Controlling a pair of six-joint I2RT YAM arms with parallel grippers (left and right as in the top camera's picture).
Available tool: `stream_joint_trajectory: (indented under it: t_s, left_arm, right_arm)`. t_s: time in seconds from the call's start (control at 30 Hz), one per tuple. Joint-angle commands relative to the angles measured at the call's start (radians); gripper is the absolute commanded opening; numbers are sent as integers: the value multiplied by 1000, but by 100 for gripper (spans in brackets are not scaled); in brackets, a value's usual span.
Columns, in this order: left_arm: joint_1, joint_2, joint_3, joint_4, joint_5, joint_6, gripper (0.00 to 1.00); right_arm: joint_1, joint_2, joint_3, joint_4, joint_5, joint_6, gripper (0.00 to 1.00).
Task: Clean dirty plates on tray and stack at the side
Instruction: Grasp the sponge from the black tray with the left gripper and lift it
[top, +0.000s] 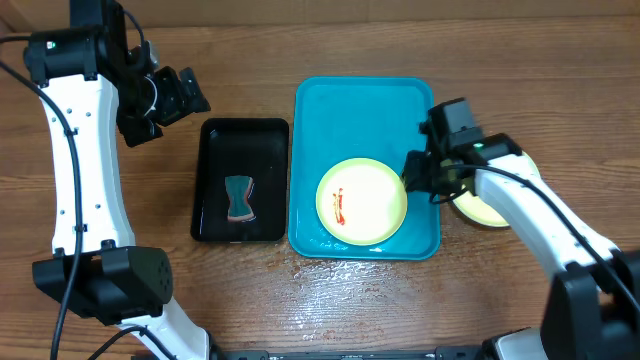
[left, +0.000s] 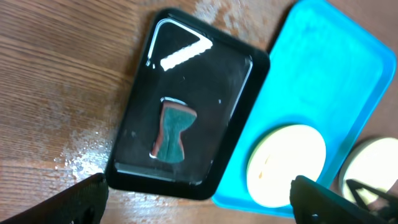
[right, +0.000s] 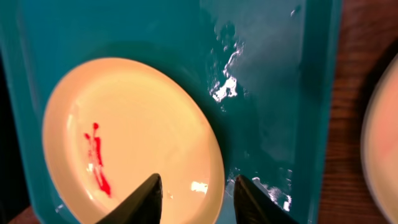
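Wooden desk (top: 300, 300) across the whole view, with damp speckles along its near edge. On it, centre-right, is the big turquoise tray (top: 365, 105), its floor shining wet in places. Just to its left, almost touching, sits a black tray (top: 245, 126), smaller, holding a film of water.

Now the plates. One plate (top: 362, 200) lies flat in the near part of the turquoise tray, about midway between its left and right sides. It has a yellow-green rim and a cream middle. A second plate (top: 482, 210) rests on the desk just beyond the tray's right rim, half hidden under the right arm. I cannot tell whether it is one plate or a stack.

The left gripper (left: 199, 202) hangs above the desk by the black tray's far left corner, fingers spread wide with nothing between them. The right gripper (right: 198, 198) is low over the turquoise tray with its fingers parted. The right edge of the plate sits under the gap, and I cannot tell whether they touch it.

A small teal sponge (top: 240, 198) with a reddish edge lies in the black tray's water. Smallest of all, a red smear (top: 341, 205) marks the left side of the plate on the tray.
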Motion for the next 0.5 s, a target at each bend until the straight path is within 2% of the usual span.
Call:
stream_joint_trajectory:
  t_s: [0.0, 0.13, 0.3, 0.47]
  left_arm:
    - [-44, -21, 16, -30, 23, 100, 89]
    - [-102, -21, 4, -79, -113, 88, 81]
    - [-167, -19, -100, -97, -261, -46, 78]
    - [-180, -19, -337, 30, -239, -101, 79]
  right_arm:
    - [-19, -71, 42, -31, 4, -84, 40]
    - [-19, -65, 38, -79, 21, -84, 40]
    - [-19, -65, 19, -88, 21, -84, 43]
    - [-19, -65, -9, -89, 21, -84, 45]
